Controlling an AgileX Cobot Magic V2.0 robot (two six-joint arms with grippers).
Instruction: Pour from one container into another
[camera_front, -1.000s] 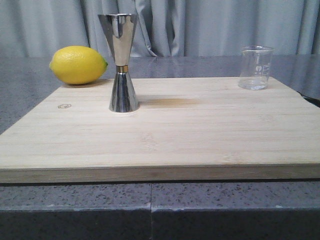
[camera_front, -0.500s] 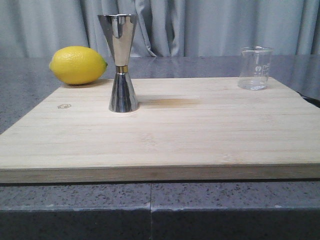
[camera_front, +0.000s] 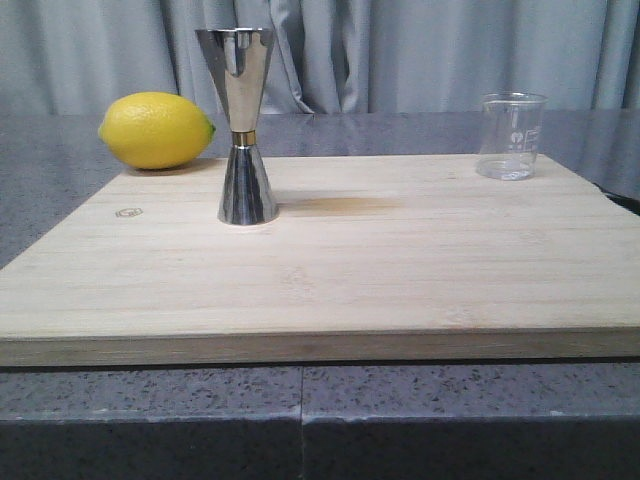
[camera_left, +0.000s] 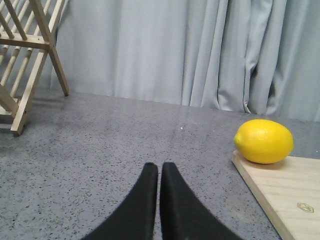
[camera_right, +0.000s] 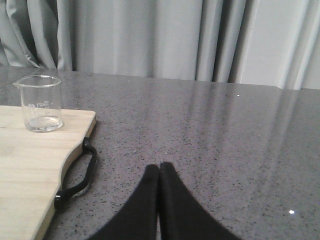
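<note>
Nothing has shifted since a second ago: your jigger (camera_front: 243, 125) stands upright at about ten o'clock on the cutting board (camera_front: 400, 270), and the glass beaker (camera_front: 512, 136) sits well apart at the board's two o'clock corner, with only a trace of wet showing at its bottom. A lemon (camera_front: 157, 129) rests on the board just beyond the jigger. Your left tool (camera_left: 160, 172) and right tool (camera_right: 159, 172) both have their fingers pressed together, holding nothing. Watch the jigger: tall, narrow-waisted and slick, it could tip or slip under an off-centre grip.
</note>
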